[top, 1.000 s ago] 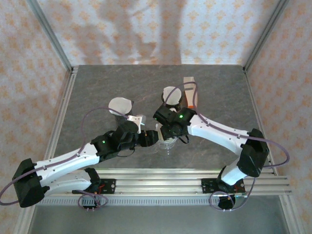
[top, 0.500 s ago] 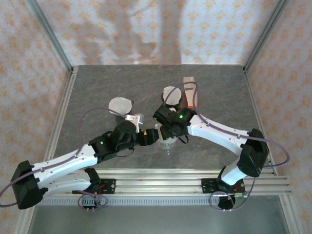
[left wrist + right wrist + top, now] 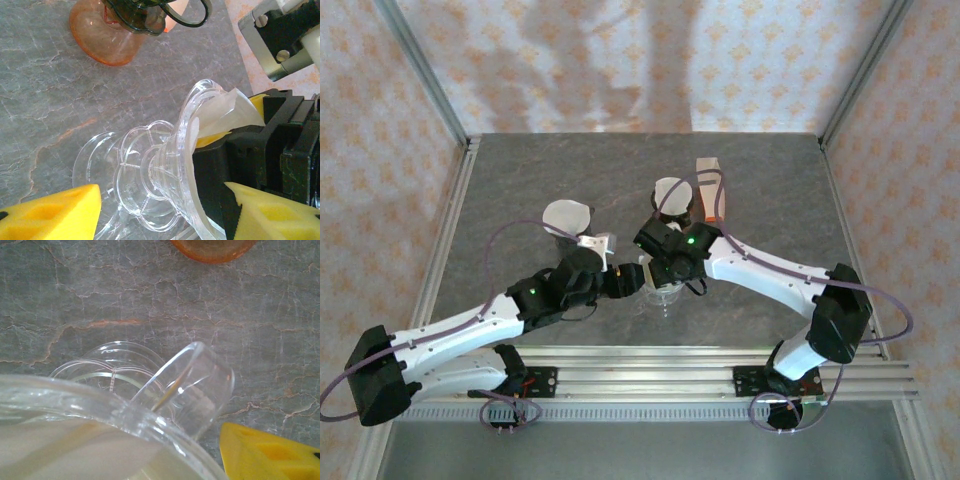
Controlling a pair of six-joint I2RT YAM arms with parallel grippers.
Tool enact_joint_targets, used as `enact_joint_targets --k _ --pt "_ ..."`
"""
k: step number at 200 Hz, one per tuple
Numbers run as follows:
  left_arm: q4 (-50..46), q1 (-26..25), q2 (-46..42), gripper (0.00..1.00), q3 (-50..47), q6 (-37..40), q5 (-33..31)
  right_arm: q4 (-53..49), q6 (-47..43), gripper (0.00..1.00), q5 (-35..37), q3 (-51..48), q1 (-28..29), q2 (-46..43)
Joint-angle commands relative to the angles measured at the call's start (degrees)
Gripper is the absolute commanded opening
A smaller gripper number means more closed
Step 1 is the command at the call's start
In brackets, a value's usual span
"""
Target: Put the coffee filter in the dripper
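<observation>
Little has moved bar a nudge of the left tool (image 3: 634, 282), fingers astride the dripper (image 3: 165, 170) on the surface (image 3: 45, 100); the filter (image 3: 227, 112) sits partly inside, right tool (image 3: 663, 278) at it, either grip unclear, so seating looks unfinished.

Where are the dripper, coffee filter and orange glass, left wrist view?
dripper (image 3: 162, 167), left wrist view, clear cone wall.
coffee filter (image 3: 227, 112), left wrist view, white paper at the mouth.
orange glass (image 3: 107, 40), left wrist view, side wall.
</observation>
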Motion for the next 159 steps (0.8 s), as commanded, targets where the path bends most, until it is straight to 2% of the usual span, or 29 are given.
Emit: enact_joint_targets --k 1,106,140,159 --pt "0.7 0.6 0.4 0.65 0.6 -0.4 -0.7 0.1 0.1 0.62 2.4 -1.1 -0.3 0.8" --pt "2.3 0.6 0.9 0.58 -0.2 -1.9 0.8 0.6 0.8 0.61 2.9 -1.3 0.5 0.4" --pt "3.7 0.5 -0.7 0.68 -0.6 -2.4 1.2 0.6 0.9 0.61 3.3 -1.3 0.8 0.3" --pt "4.0 0.6 -0.7 0.68 -0.4 -2.2 1.2 0.7 1.1 0.61 3.3 -1.4 1.0 0.3"
